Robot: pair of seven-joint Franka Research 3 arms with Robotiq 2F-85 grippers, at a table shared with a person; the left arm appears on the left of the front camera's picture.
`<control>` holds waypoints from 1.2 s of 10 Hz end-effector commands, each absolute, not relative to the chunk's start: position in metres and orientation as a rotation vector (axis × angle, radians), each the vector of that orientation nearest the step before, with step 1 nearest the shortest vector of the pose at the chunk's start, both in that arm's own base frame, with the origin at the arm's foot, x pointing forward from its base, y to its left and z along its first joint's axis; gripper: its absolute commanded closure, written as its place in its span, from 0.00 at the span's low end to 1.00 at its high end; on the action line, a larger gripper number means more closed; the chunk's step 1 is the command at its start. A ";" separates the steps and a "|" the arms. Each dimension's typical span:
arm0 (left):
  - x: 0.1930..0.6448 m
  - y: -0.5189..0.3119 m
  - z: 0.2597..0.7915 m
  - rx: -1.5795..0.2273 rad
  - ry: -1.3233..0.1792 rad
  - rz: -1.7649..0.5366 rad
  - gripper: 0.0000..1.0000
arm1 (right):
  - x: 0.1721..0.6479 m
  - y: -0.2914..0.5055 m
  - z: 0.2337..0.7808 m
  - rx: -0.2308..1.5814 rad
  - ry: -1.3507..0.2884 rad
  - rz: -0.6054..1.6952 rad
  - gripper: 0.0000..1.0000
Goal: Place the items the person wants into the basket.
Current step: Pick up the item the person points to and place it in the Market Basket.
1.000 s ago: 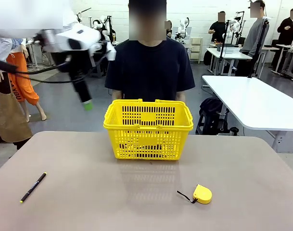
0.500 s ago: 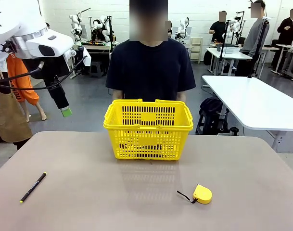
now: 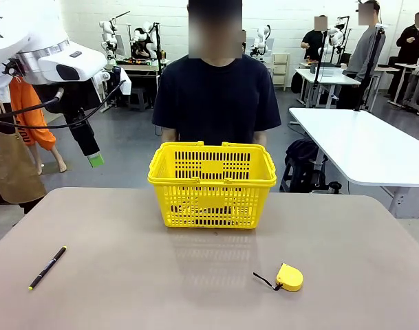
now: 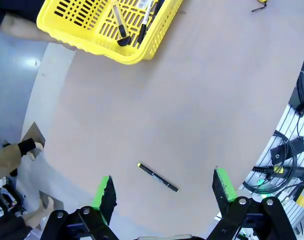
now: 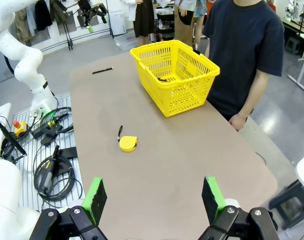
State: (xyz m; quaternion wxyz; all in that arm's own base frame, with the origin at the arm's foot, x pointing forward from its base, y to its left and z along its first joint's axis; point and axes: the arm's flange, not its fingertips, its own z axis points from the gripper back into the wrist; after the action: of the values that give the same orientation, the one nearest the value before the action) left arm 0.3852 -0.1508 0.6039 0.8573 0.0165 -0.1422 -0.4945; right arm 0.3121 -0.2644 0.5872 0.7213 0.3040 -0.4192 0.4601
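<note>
Brown table (image 3: 126,289) carries the yellow basket (image 3: 212,206), a clear-bodied tool and marker (image 4: 146,17) already inside; pen (image 3: 47,267) and tape measure (image 3: 289,277) stay out. Both end effectors, left (image 4: 161,185) and right (image 5: 154,197), hang spread and empty, so the job looks nearly finished.

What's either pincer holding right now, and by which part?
Nothing. The left pincer is open, high above the pen; the right pincer is open above the table. Nothing sits between the pads of either.

The basket (image 3: 212,184) lattice walls hide most of the dark items (image 3: 208,207) inside, too obscured to tell apart.
</note>
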 end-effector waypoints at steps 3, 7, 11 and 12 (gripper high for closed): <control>0.370 -0.038 0.654 -0.305 -0.500 -1.057 0.00 | 0.313 -0.266 0.588 0.679 -0.948 1.026 0.00; 0.351 0.102 0.657 -0.524 -0.724 -0.955 0.00 | 0.313 -0.266 0.588 0.679 -0.948 1.026 0.00; 0.327 0.175 0.636 -0.653 -0.856 -0.989 0.00 | 0.313 -0.266 0.588 0.679 -0.948 1.026 0.00; 0.321 0.181 0.632 -0.688 -0.891 -1.027 0.00 | 0.313 -0.266 0.588 0.679 -0.948 1.026 0.00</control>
State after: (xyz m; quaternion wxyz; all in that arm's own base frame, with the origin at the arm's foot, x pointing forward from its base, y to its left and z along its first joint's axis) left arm 0.3191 0.1762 0.6341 0.7478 -0.2910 -0.3939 -0.4483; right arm 0.3124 -0.2653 0.5872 0.7219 0.3037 -0.4188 0.4596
